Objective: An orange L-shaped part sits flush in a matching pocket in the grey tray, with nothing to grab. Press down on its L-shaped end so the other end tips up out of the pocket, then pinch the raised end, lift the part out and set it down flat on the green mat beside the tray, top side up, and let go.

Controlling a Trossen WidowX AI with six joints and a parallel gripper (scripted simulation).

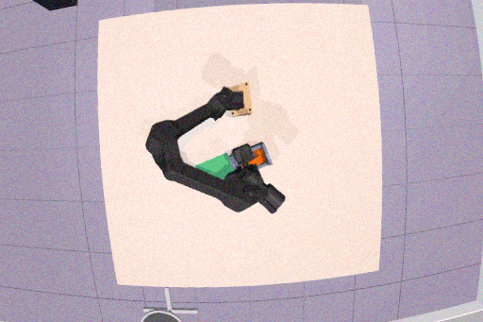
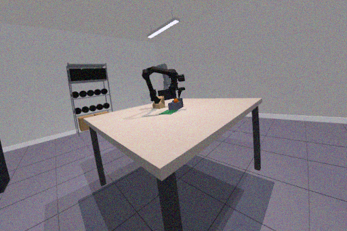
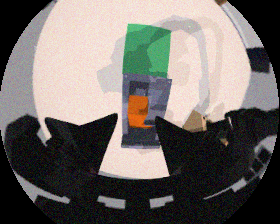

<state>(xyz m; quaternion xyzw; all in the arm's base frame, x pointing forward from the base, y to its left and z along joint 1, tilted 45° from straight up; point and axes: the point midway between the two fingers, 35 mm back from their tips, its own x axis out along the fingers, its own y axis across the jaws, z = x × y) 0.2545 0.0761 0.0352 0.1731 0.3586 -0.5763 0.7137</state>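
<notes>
The orange L-shaped part (image 1: 258,157) (image 2: 175,100) (image 3: 137,110) is in the grey tray (image 1: 269,158) (image 2: 175,106) (image 3: 161,95). Some orange shows above the tray's wall in the exterior view, so the part seems raised or tilted; its exact angle is unclear. In the wrist view, dark pocket shows beyond its mat-side end. The green mat (image 1: 214,165) (image 2: 167,112) (image 3: 147,50) adjoins the tray's short end. My gripper (image 2: 179,95) (image 3: 136,117) is open and empty, pointing down above the tray. The arm hides its fingertips in the top view.
The arm's wooden base plate (image 1: 246,99) (image 2: 158,104) (image 3: 195,121) stands on the table (image 1: 321,218) (image 2: 190,133), across from the tray. The arm's links pass over the mat's edge in the top view.
</notes>
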